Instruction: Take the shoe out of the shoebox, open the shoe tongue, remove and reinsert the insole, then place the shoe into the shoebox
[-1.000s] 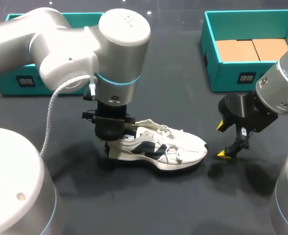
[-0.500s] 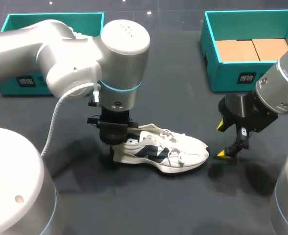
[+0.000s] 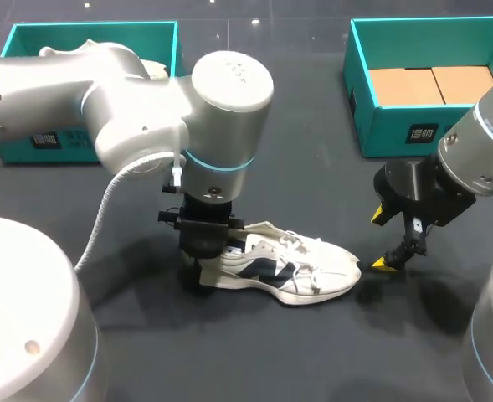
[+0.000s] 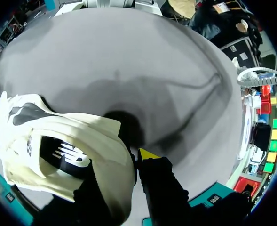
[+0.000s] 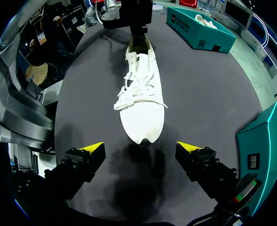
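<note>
The white sneaker [image 3: 290, 270] with navy side stripes sits on its sole near the middle of the black worktop [image 3: 313, 352]. Its heel points toward the left edge and its toe toward the right, well apart from the teal shoebox [image 3: 388, 126] at the far right corner. It looks light, with a soft fabric upper that should give under pressure and a stiffer sole and heel cup. That makes the heel wall or the sole edge the sound place to hold, while the loose laces [image 5: 137, 87] may flop and snag. The left claw [image 4: 131, 162] comes down on the heel and is closed narrow on the heel wall — 1 finger outside with its yellow tip showing, the other seemingly inside the collar, mostly hidden. The right claw [image 5: 140, 149] hangs just past the toe — spread wide, its 2 fingers empty and touching nothing.
</note>
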Robot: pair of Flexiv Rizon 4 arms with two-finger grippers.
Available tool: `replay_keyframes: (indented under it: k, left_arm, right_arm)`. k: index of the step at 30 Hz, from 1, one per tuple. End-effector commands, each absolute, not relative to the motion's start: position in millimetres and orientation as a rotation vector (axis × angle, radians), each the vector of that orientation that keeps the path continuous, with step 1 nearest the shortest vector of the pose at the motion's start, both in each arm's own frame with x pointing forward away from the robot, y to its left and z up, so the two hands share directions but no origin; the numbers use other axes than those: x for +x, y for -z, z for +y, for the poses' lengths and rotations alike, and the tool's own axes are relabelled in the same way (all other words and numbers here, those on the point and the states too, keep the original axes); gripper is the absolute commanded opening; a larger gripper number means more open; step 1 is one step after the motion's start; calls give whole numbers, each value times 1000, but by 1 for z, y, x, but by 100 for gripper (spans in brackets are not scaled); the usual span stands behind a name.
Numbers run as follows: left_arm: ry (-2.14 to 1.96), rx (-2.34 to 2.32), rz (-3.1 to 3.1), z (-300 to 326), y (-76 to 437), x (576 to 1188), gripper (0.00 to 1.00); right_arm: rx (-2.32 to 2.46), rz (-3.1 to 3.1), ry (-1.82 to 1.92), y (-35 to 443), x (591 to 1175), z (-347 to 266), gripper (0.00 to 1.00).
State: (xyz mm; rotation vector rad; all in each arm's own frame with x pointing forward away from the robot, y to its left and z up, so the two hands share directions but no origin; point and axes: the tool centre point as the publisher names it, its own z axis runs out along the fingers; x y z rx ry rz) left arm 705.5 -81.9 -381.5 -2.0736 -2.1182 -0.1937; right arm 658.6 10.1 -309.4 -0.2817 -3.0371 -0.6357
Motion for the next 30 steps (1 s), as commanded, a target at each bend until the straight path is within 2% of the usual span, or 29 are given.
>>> replay_keyframes:
  k: [1,11,12,16,18,19,21,22,30]
  left_arm:
    - [209,-2059,-2111,-90,390,707,0]
    - [215,-2044,-2107,-90,396,707,0]
    - [214,-2044,-2106,-90,396,706,3]
    - [206,-2045,-2107,-89,394,705,43]
    - [201,-2048,-2110,-88,393,704,72]
    - [198,-2049,-2111,-88,392,704,82]
    - [183,-2053,-2114,-87,390,703,96]
    - [173,-2054,-2118,-86,388,702,100]
    - [86,-2082,-2224,-80,338,694,100]
  right_arm:
    - [-283,-3041,636,310,657,10,100]
    - [-283,-3041,636,310,657,10,100]
    - [-283,-3041,636,310,657,10,100]
    - [-283,-3041,636,310,657,10,100]
    - [-283,-3041,636,310,657,10,100]
    - [-283,-3041,636,310,657,10,100]
    - [-283,-3041,636,310,657,10,100]
    - [-283,-3041,636,310,657,10,100]
    - [-283,-3041,636,310,657,10,100]
